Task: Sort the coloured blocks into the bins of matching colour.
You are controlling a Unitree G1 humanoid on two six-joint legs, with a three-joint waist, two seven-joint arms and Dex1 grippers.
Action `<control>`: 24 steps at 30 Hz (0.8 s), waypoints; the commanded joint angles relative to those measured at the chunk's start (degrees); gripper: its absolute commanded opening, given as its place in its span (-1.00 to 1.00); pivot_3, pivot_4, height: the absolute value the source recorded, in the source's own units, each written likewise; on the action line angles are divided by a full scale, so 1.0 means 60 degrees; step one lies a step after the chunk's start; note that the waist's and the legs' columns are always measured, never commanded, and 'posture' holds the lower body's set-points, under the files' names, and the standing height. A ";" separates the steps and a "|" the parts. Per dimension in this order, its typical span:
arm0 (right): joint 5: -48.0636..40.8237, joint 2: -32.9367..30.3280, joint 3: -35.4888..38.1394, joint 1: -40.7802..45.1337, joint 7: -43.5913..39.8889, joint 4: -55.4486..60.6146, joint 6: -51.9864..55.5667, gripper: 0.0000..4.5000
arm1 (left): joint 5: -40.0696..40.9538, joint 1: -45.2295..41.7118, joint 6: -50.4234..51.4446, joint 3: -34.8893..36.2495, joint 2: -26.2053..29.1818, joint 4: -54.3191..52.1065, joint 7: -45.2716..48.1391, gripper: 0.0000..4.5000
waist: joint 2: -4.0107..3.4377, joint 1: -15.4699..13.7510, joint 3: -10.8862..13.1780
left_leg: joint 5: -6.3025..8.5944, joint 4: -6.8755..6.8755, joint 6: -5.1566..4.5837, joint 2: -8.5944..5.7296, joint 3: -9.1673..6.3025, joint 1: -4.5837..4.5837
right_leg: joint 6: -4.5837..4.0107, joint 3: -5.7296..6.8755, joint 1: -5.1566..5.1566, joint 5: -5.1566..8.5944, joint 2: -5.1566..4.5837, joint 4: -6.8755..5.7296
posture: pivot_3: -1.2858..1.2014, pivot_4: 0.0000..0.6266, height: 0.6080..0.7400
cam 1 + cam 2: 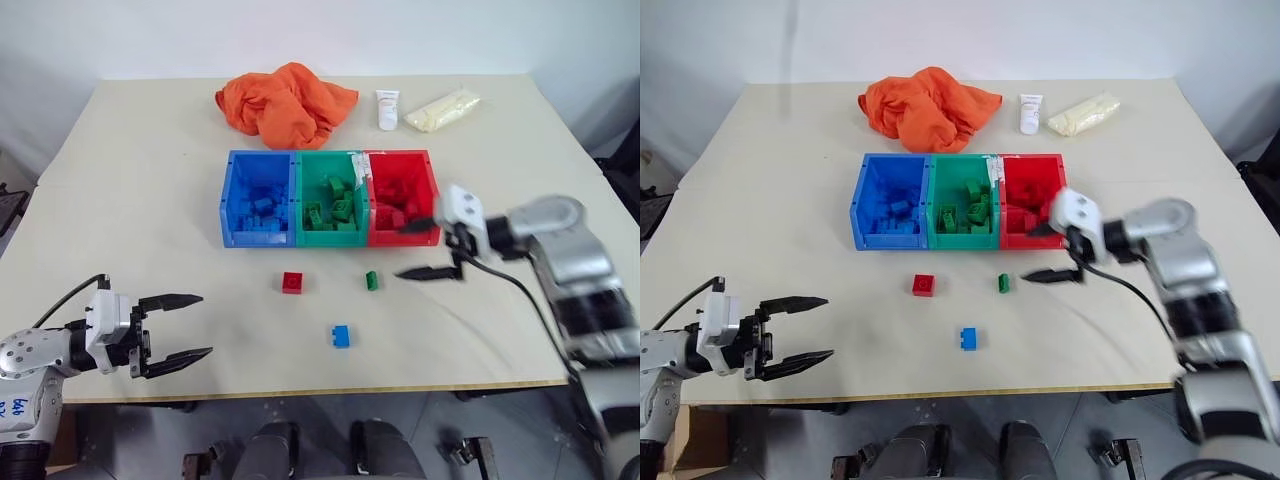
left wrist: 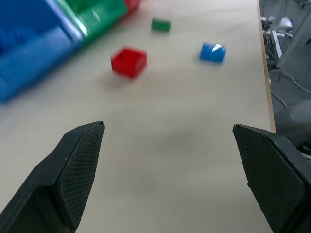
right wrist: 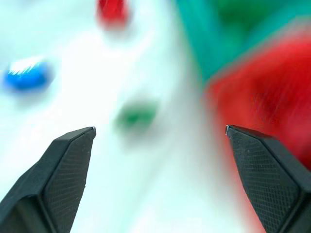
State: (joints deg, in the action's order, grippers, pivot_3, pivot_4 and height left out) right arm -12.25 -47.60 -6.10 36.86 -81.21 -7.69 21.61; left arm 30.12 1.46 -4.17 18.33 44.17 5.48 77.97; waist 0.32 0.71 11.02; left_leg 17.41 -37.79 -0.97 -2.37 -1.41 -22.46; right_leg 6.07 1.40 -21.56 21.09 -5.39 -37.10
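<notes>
Still loose on desk (image 1: 150, 180) – small green studded plastic brick (image 1: 371, 280): light, rigid, we pinch flat sides; right pincer (image 1: 425, 250), left pincer (image 1: 175, 325) both released.

Bright, even overhead light; wrist views soft to smeared.

The pale wooden table (image 1: 150, 200) is evenly lit, with only small soft shadows under the 3 joined plastic bins (image 1: 330, 240). The right arm's metal forearm (image 1: 560, 250) is motion-blurred. The right wrist view is heavily smeared; the small blue studded brick (image 2: 212, 52) carries a glare spot.
</notes>
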 commanded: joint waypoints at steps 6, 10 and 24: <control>-0.0770 -0.1575 0.1616 -0.2266 0.0620 0.2155 0.1243 0.99 | 0.0100 -0.0567 -0.0629 0.0042 -0.0051 0.0968 0.0496 1.00 | -0.0002 0.0113 0.0001 | -0.0005 0.0005 0.0006 0.0005 0.0008 0.0019 | -0.0005 -0.0003 0.0012 0.0002 0.0001 -0.0007 | 0.03 -0.52 1.00; -0.0919 -0.1566 0.1680 -0.2515 0.0964 0.2524 0.1514 0.99 | 0.0146 -0.0693 -0.0598 0.0001 -0.0102 0.0987 0.0524 1.00 | -0.0003 0.0156 0.0001 | -0.0004 0.0010 0.0006 0.0006 0.0013 0.0021 | -0.0004 -0.0007 0.0011 0.0002 0.0001 -0.0008 | 0.03 -0.52 1.00; -0.0890 -0.0720 0.0202 -0.1877 0.1361 0.2835 0.1636 0.99 | 0.0184 -0.0933 -0.0424 -0.0006 -0.0298 0.0719 0.0363 1.00 | -0.0002 0.0130 0.0001 | -0.0003 0.0007 0.0002 0.0005 0.0016 0.0020 | -0.0002 -0.0010 0.0008 0.0001 0.0000 -0.0007 | 0.03 -0.52 1.00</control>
State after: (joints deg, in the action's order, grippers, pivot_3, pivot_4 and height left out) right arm -17.14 -52.24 -4.79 24.32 -73.35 7.43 31.45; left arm 30.15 -4.25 -6.67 17.87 42.54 11.58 80.19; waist 0.31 1.49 11.03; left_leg 17.39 -37.75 -0.96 -2.34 -1.31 -22.34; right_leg 6.06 1.34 -21.51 21.09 -5.39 -37.15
